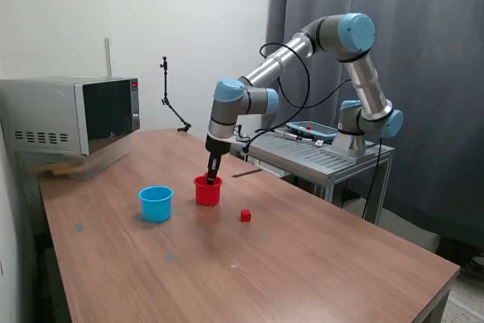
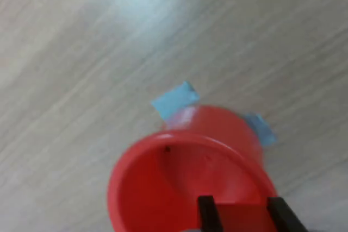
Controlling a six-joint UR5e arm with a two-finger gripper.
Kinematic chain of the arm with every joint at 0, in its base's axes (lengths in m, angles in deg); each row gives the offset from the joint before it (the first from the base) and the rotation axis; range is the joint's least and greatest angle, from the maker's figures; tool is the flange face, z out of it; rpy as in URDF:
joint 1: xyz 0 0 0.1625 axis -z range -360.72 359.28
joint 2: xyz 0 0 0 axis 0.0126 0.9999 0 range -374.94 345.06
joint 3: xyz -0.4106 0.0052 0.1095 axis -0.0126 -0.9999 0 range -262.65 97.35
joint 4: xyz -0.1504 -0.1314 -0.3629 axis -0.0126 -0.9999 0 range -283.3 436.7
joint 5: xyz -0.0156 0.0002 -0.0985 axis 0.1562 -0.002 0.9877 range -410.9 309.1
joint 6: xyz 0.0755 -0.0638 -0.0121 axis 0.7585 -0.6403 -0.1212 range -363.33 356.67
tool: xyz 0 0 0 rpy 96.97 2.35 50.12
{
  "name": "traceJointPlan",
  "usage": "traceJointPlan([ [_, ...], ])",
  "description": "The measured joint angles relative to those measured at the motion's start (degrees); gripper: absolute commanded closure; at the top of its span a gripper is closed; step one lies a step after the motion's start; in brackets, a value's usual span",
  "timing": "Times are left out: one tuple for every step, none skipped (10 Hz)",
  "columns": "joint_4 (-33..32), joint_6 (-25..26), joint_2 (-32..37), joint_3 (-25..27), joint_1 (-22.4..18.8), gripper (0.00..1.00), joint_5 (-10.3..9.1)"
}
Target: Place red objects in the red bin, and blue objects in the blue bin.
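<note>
The red cup (image 1: 208,191) stands on the wooden table (image 1: 302,262). My gripper (image 1: 212,179) hangs right over its mouth, fingertips at the rim. In the wrist view the red cup (image 2: 174,188) fills the lower part. The two black fingers (image 2: 206,213) hold a small red cube (image 2: 242,220) between them over the cup's opening, so the gripper (image 2: 241,204) is shut on it. A second red cube (image 1: 246,215) lies on the table at the exterior view's right of the red cup. The light blue cup (image 1: 156,203) stands to the red cup's left. No dark blue cubes show.
A microwave (image 1: 72,119) sits at the table's far left corner. A metal stand (image 1: 325,155) carrying the arm's base is behind the table on the right. A thin black stand (image 1: 170,100) is at the back. Blue tape pieces (image 2: 174,100) mark the table by the red cup.
</note>
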Motion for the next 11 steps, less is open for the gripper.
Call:
traceJointPlan([
  [0.4, 0.5, 0.3, 0.5, 0.1, 1.0, 0.36],
  [0.6, 0.9, 0.7, 1.0, 0.3, 1.0, 1.0],
  [0.7, 1.4, 1.1, 1.4, 0.6, 1.0, 1.75],
  [0.8, 1.7, 1.6, 1.7, 0.8, 1.0, 2.29],
  [0.8, 1.9, 1.9, 1.9, 1.0, 0.0, 2.57],
  [0.8, 2.0, 2.2, 2.0, 1.0, 0.0, 2.67],
  [0.8, 2.1, 2.5, 2.0, 1.1, 0.0, 2.69],
  [0.8, 2.1, 2.6, 2.1, 1.1, 0.0, 2.65],
  [0.8, 2.2, 2.7, 2.1, 1.1, 0.0, 2.56],
  [0.8, 2.2, 2.7, 2.1, 1.1, 0.0, 2.46],
  [0.8, 2.2, 2.8, 2.1, 1.1, 0.0, 2.37],
])
